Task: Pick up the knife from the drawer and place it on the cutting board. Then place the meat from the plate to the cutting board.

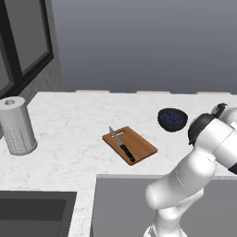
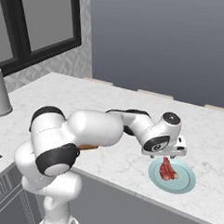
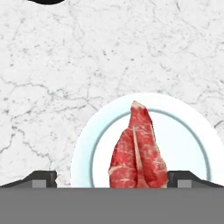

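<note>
White marble counter [image 1: 69, 120] under a grey wall, dark window frame at the left corner. Near the counter's front edge, one cutting board [image 1: 139, 147], lying at a slant, with one knife [image 1: 122, 145] already resting on it, blade toward the back wall, black handle toward the front; so, by the look of it, first half of the task done and only the transfer of the meat left. Toward the right end of the counter, close to its front edge, one plate [image 2: 184, 182], light teal, carrying one piece of meat [image 3: 139, 151], red with pale streaks, lying roughly at the plate's middle. Directly above it, gripper [image 3: 112, 178], jaws spread wide with nothing between them, one dark fingertip to each side of the meat in the hand view, lined up to straddle the piece before descending; contact with the meat not apparent. Behind the board, further from the front edge, one dark blue bowl [image 1: 172, 119], apart from board and plate alike, no part in the task. At the left end of the counter, one tall grey cylinder [image 1: 17, 126], upright. Front left, dark sink basin [image 1: 37, 210] cut into the counter. Drawer not identifiable with certainty.
</note>
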Motion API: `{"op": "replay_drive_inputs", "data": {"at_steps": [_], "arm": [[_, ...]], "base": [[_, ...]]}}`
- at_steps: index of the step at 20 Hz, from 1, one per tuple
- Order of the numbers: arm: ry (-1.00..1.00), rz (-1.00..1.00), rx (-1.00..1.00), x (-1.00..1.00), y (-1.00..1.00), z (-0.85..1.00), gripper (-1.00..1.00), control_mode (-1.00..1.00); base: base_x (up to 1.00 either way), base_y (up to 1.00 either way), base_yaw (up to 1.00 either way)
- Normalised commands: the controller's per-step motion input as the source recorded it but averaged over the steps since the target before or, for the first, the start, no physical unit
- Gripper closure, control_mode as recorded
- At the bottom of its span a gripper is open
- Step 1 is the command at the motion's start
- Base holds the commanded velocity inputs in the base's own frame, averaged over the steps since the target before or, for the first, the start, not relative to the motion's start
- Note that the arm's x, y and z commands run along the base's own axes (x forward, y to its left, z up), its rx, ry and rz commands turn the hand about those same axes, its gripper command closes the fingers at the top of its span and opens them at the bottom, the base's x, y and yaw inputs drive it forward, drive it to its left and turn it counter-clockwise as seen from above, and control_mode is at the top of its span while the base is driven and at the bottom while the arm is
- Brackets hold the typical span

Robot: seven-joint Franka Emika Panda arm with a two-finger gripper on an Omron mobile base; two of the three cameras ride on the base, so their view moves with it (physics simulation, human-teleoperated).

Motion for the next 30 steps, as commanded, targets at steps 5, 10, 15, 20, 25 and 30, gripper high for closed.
{"op": "replay_drive_inputs", "data": {"at_steps": [5,10,15,20,25,30], "arm": [[0.08,0.05,0.00,0.34,-0.02,-0.12,-1.00,-1.00],[0.06,0.07,0.00,0.10,-0.17,-0.13,-1.00,-1.00],[0.01,0.07,0.01,0.08,-0.26,-0.26,-1.00,-1.00],[0.01,0.05,0.02,0.13,-0.24,-0.17,-1.00,-1.00],[0.01,0.03,0.00,0.17,-0.03,-0.09,-1.00,-1.00],[0.02,0.00,0.00,0.20,0.00,-0.08,-1.00,-1.00]], "base": [[0.00,0.00,0.00],[0.00,0.00,0.00],[0.00,0.00,0.00],[0.00,0.00,0.00],[0.00,0.00,0.00],[0.00,0.00,0.00]]}}
